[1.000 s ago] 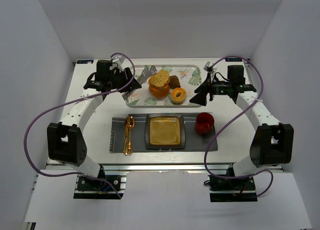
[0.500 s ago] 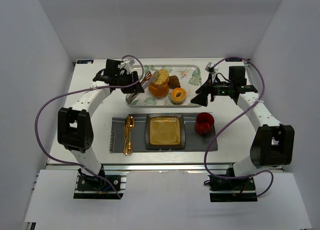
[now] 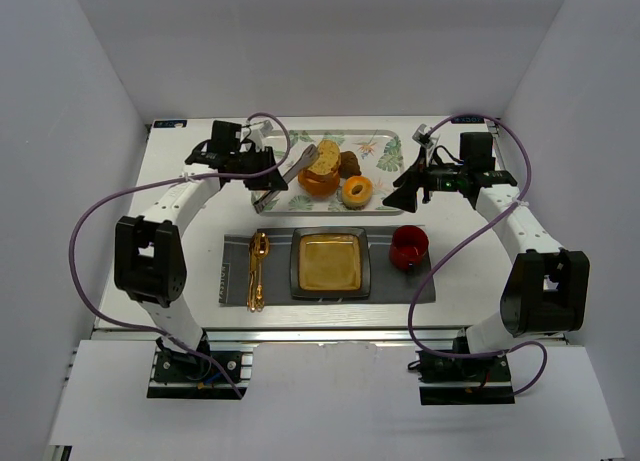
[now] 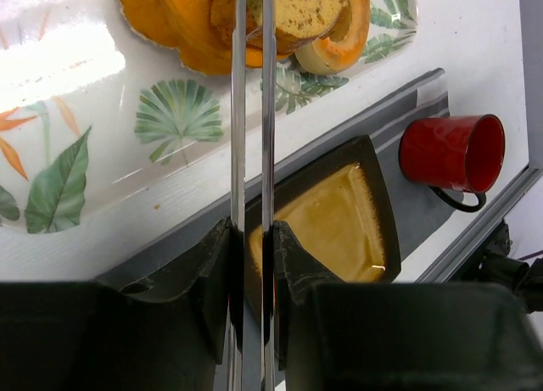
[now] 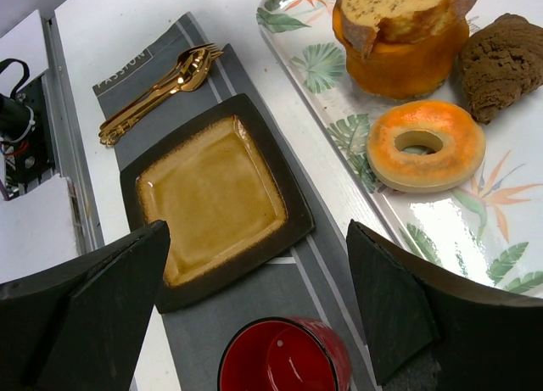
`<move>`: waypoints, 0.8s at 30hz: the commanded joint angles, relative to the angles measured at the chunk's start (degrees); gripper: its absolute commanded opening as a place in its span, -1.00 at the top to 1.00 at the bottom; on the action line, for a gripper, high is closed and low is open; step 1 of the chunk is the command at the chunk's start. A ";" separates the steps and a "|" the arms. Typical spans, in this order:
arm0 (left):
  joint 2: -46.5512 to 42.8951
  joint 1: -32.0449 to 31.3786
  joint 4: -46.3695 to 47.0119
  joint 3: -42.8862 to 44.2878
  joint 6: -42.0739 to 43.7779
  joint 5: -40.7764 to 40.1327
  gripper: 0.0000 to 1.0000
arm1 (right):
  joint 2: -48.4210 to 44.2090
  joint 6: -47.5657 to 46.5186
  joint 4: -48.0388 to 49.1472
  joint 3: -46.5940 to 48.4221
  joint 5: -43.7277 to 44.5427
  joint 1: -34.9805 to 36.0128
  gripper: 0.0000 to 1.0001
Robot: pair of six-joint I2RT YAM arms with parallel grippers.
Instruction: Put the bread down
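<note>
The bread is an oval speckled slice with a brown crust, lying on top of an orange bun on the leaf-print tray. It also shows in the left wrist view and the right wrist view. My left gripper is shut on metal tongs. The tongs' two arms run close together to the slice's left part, and their tips are cut off at the frame's top. The square brown plate lies empty on the grey placemat. My right gripper is open and empty by the tray's right end.
An orange ring donut and a brown lump share the tray. A red cup stands right of the plate and gold cutlery lies left of it, all on the placemat. White walls enclose the table.
My left arm has come down a little with the tongs, their tips still by the bread. The right arm has hardly moved.
</note>
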 commanded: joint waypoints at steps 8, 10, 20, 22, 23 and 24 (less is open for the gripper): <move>-17.85 -0.32 0.29 -6.39 -3.79 5.75 1.00 | -1.82 -0.64 -0.83 0.01 -0.08 -0.49 -0.79; -21.10 -0.32 -0.32 -10.35 -4.49 8.83 1.00 | -1.82 -0.55 -1.01 -0.25 -0.25 -0.49 -0.79; -32.02 -9.72 0.03 -31.99 -7.13 10.61 1.00 | -0.42 -1.69 -3.03 1.94 -0.08 -0.49 -0.79; -31.06 -11.21 0.82 -34.01 -6.95 8.51 1.00 | -0.15 -1.69 -3.12 2.21 -0.08 -0.49 -0.79; -30.79 -12.70 1.25 -34.45 -6.87 7.53 1.00 | -0.06 -1.69 -3.21 2.38 -0.08 -0.40 -0.79; -30.18 -13.23 1.35 -35.15 -6.52 6.74 0.97 | -0.06 -1.52 -3.21 2.47 -0.08 -0.49 -0.79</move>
